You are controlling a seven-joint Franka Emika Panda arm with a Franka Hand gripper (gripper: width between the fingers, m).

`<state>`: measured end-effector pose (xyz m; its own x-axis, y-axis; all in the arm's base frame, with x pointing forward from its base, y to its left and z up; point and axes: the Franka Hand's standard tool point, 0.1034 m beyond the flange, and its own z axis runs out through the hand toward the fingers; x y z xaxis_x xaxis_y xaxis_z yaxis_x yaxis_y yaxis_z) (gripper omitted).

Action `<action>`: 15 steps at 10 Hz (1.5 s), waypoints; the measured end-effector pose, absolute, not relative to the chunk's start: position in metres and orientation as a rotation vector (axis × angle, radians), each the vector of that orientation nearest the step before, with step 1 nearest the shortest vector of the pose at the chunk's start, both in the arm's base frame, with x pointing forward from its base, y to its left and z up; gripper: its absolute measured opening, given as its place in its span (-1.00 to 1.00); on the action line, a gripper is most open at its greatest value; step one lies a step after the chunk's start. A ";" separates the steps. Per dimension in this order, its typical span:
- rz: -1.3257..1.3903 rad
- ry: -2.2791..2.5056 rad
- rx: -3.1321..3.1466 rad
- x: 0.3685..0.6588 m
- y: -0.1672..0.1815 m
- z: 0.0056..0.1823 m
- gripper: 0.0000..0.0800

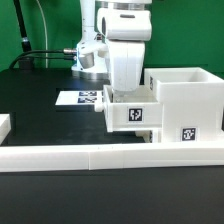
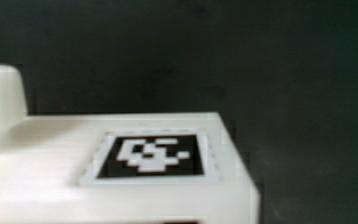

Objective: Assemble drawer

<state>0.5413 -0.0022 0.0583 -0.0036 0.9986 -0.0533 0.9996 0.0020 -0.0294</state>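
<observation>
The gripper (image 1: pixel 128 92) sits low over a tray (image 1: pixel 130 113), jaws hidden (so I cannot tell whether it grips). The tray touches the housing (image 1: pixel 185 100) by the border wall (image 1: pixel 110 155), apparently lined up for insertion.

Glossy white boxy arm (image 1: pixel 127 45) (grey joint, black cable)

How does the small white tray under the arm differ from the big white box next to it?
The tray is smaller and lower than the housing. The tray sits directly under the claw, near the exterior view's centre, while the housing stands free of the arm on the right. The tray's tag faces the camera higher up than the housing's tag, which sits near its base. Both are white, open-topped, and carry black-and-white square tags.
</observation>
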 end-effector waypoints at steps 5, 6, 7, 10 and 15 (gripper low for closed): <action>-0.090 2.214 2.203 0.542 0.003 0.058 -0.89; -0.089 2.231 2.188 0.542 0.007 0.058 -0.89; -0.087 2.229 2.189 0.542 0.007 0.058 -0.89; -0.088 2.230 2.189 0.542 0.006 0.058 -0.89; -0.082 2.229 2.185 0.544 0.011 0.063 0.14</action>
